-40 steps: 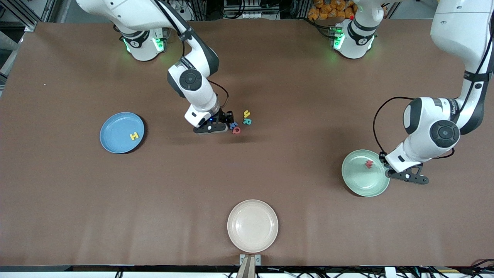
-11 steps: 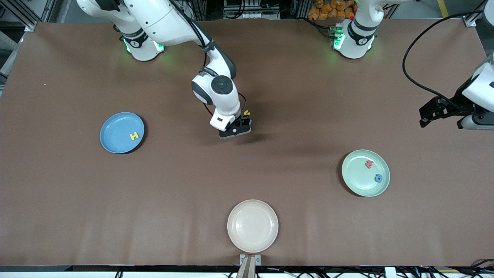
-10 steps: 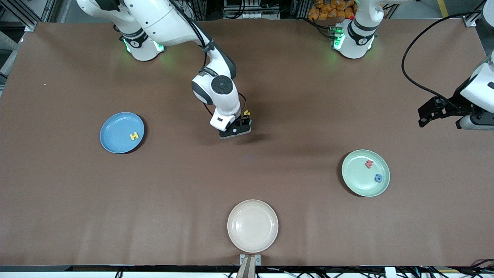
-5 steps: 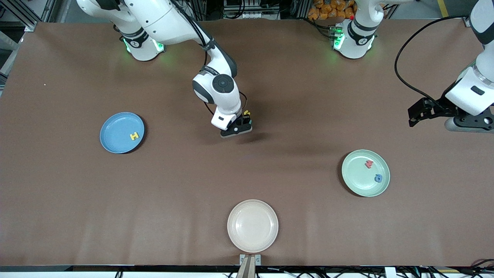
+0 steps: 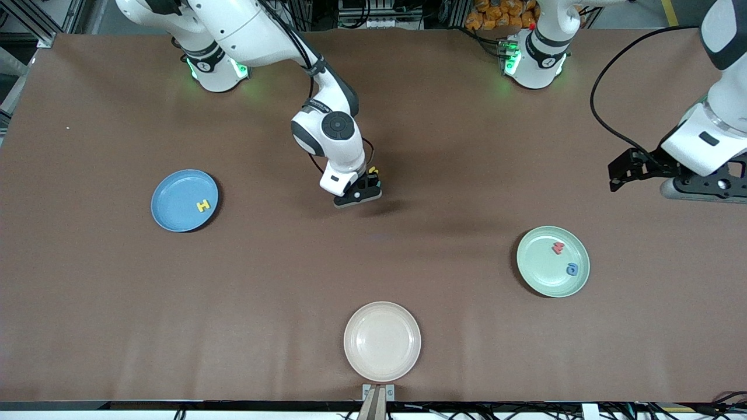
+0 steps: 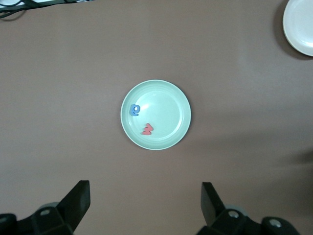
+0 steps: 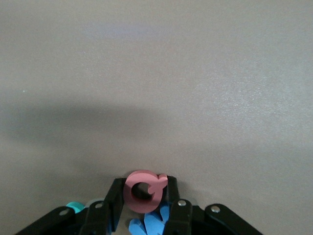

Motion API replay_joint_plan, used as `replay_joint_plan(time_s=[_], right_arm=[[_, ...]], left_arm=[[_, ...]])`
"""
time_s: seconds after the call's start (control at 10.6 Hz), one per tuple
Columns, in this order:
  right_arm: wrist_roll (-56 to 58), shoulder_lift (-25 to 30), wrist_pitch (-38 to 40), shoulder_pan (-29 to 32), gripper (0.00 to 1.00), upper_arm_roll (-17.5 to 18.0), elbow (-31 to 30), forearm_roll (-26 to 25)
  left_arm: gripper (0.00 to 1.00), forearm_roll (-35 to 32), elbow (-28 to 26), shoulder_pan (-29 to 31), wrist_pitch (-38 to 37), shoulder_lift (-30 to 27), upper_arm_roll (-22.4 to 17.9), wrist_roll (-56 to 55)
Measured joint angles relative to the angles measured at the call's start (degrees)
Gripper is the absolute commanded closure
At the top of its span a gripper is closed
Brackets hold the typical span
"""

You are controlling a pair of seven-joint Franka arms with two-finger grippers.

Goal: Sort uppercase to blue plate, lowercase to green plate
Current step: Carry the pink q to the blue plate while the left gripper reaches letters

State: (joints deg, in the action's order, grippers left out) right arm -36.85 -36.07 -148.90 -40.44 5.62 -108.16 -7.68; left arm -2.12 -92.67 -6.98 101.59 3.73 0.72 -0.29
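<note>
With my right gripper (image 7: 145,205) clamped on the red Q (image 7: 145,190) above the pile mid-table, the blue plate (image 5: 175,213) lies toward my right arm's end, while my left gripper (image 6: 145,203) waits spread above the green plate (image 6: 177,98).

The front camera looked down from high across the table (image 5: 408,262), facing the arm bases. The left wrist camera hung well above the green plate (image 6: 156,114), looking straight down (the cream plate (image 6: 299,25) clipped at a corner); both plates also appeared in the front view. The right wrist camera sat close to the tabletop near the red Q (image 7: 144,191).
</note>
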Motion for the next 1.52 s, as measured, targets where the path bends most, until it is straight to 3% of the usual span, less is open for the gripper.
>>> replay_joint_plan(time_s=[0.38,0.85,1.23,1.52], right_arm=[[1.37,-0.4,0.01,1.25,0.68,-0.63,0.83,0.0],[12.89,-0.44,0.0,8.27,0.68,-0.79,1.55,0.03],[27.86,2.29,8.36,16.39,0.67,-0.91,2.88,0.04],[38.33,6.87,15.0,24.25,0.67,-1.02,0.57,0.14]], left_arm=[[0.0,0.07,-0.4,-3.56,0.05,2.8,1.25,-1.01],[0.0,0.07,-0.49,-8.12,0.07,7.15,1.85,-1.17],[0.0,0.08,-0.53,-12.86,0.34,11.8,2.88,-1.89],[0.0,0.08,-0.55,-13.9,2.55,14.54,8.03,-5.33]])
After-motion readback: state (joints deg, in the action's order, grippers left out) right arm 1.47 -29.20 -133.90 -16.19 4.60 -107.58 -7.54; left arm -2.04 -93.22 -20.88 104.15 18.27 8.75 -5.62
